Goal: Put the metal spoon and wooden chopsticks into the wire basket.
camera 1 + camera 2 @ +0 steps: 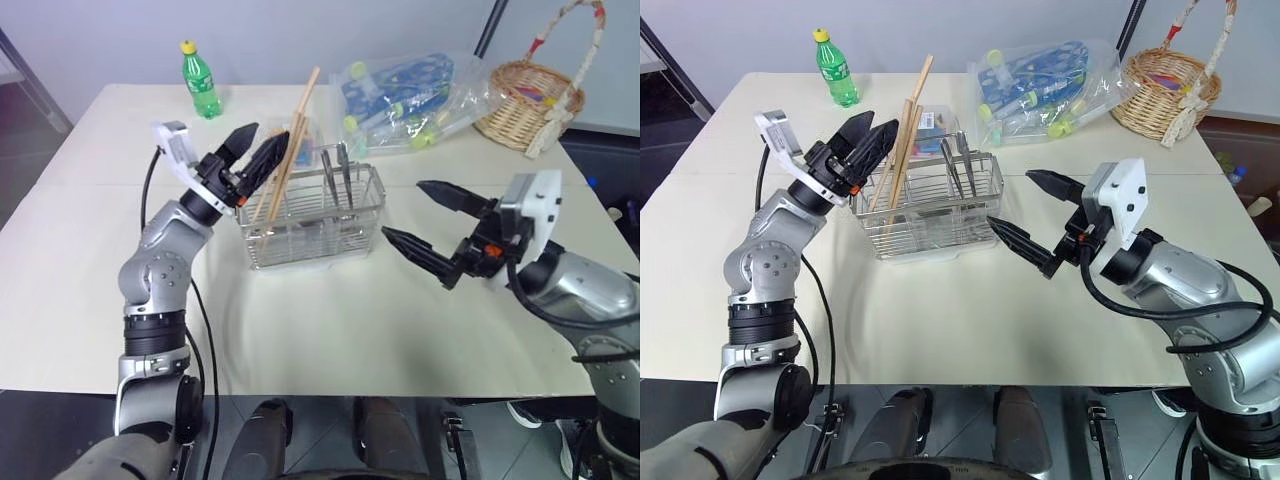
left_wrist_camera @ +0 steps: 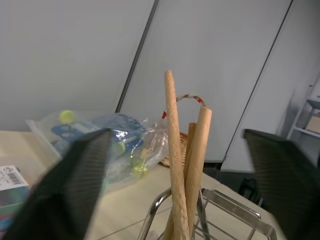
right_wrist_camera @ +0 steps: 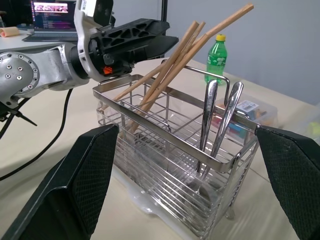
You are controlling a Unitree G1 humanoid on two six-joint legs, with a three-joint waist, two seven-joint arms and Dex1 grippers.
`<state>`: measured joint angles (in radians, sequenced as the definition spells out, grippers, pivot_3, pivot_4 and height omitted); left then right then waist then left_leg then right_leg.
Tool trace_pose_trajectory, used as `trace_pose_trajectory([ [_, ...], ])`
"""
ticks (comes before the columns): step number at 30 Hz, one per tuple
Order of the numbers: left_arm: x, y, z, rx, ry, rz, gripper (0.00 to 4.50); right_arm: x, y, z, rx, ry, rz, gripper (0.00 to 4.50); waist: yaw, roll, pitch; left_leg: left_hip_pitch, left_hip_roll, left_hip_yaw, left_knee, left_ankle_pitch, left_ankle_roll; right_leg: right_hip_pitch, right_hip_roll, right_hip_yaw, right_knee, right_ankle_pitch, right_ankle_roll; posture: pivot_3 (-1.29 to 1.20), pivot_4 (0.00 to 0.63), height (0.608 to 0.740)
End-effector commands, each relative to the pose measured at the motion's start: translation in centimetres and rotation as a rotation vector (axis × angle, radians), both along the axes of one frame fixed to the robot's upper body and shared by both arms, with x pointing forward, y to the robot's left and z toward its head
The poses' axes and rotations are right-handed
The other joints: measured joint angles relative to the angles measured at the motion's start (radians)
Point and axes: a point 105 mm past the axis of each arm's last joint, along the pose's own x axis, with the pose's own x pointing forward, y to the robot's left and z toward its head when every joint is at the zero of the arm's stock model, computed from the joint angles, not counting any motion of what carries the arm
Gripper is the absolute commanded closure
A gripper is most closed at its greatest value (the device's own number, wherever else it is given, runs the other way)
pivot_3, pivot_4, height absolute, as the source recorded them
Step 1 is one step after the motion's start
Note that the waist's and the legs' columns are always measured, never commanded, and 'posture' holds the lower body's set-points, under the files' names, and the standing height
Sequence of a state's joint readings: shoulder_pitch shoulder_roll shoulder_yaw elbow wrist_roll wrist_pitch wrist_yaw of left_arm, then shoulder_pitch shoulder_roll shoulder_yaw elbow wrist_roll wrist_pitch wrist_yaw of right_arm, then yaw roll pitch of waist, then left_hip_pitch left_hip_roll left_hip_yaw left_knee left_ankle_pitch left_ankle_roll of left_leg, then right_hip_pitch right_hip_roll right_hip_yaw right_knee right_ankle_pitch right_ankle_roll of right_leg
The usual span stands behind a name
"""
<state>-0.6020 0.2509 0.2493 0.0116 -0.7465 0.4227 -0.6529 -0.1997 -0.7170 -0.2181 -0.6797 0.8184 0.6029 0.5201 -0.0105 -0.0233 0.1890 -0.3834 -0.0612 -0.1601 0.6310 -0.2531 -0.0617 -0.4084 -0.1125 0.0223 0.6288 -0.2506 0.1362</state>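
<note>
Two hands hang over the pale surface (image 1: 330, 320) with the wire basket (image 1: 312, 215) between them. Nearest, the right hand (image 1: 432, 225) hovers level with the basket's end and just short of it, its fingers spread wide and holding nothing. Straight ahead of those fingers, at the basket's near end, two metal spoon handles (image 3: 220, 120) stand upright against the rim. Farther off, at the opposite end, the wooden chopsticks (image 1: 290, 140) lean as a bundle inside the basket, their tips rising well above the rim. The left hand (image 1: 255, 150) sits right beside that bundle, its fingers apart just short of the sticks and, as far as the wrist view tells, not clamping them.

Judged from this, the placing step looks finished: spoon and chopsticks already rest in the basket, and the left hand has let go. The next move calls for drawing that hand up and back from the sticks without catching them, since a snagged chopstick could tip out or drag the light basket across the surface.

Beyond the basket lie a green bottle (image 1: 201, 80), a plastic bag (image 1: 410, 90) and a wicker basket (image 1: 530, 100).
</note>
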Motion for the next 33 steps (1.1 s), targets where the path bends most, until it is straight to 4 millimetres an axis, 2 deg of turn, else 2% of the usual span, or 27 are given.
trace_pose_trajectory([
  [1, -0.8, 0.3, 2.1, -0.006, -0.066, 0.017, 0.01, -0.1, 0.1, 0.8, 0.008, -0.046, 0.013, 0.00, -0.001, 0.000, 0.000, 0.000, 0.000, 0.000, 0.000, 0.000, 0.000, 0.000, 0.000, 0.000, 0.000, 0.000, 0.000, 0.00, 0.150, 0.740],
  [8, -1.8, 2.0, 5.1, 0.016, -0.108, 0.074, 0.01, 0.7, -0.3, 1.1, 0.014, -0.052, 0.005, 0.00, -0.002, 0.000, 0.000, 0.000, 0.000, 0.000, 0.000, 0.000, 0.000, 0.000, 0.000, 0.000, 0.000, 0.000, 0.000, 0.00, 0.150, 0.740],
  [19, -2.6, 3.7, 7.2, 0.067, -0.140, 0.124, 0.01, 1.2, -0.2, 1.0, 0.025, -0.057, 0.017, 0.00, -0.003, 0.000, 0.000, 0.000, 0.000, 0.000, 0.000, 0.000, 0.000, 0.000, 0.000, 0.000, 0.000, 0.000, 0.000, 0.00, 0.150, 0.740],
  [25, -3.5, 6.0, 6.1, 0.220, -0.090, 0.197, 0.01, 1.6, -0.9, 1.1, 0.027, -0.051, -0.002, 0.00, -0.006, 0.000, 0.000, 0.000, 0.000, 0.000, -0.001, 0.000, 0.000, -0.001, 0.000, 0.000, 0.001, 0.000, 0.000, 0.00, 0.150, 0.740],
  [29, -4.4, 8.5, 4.6, 0.339, -0.033, 0.296, 0.01, 2.2, -2.0, 0.8, 0.042, -0.046, -0.059, 0.00, -0.005, 0.001, 0.000, 0.000, 0.000, 0.000, -0.001, 0.000, 0.000, -0.001, 0.000, 0.000, 0.000, 0.000, 0.000, 0.00, 0.150, 0.740],
  [33, -6.0, 9.6, 2.5, 0.382, 0.039, 0.306, 0.01, 2.5, -2.5, 0.4, 0.072, -0.024, -0.087, 0.00, -0.003, 0.001, 0.001, 0.000, 0.000, 0.000, -0.002, 0.000, 0.000, -0.001, 0.000, 0.000, 0.000, 0.000, 0.000, 0.00, 0.150, 0.740],
])
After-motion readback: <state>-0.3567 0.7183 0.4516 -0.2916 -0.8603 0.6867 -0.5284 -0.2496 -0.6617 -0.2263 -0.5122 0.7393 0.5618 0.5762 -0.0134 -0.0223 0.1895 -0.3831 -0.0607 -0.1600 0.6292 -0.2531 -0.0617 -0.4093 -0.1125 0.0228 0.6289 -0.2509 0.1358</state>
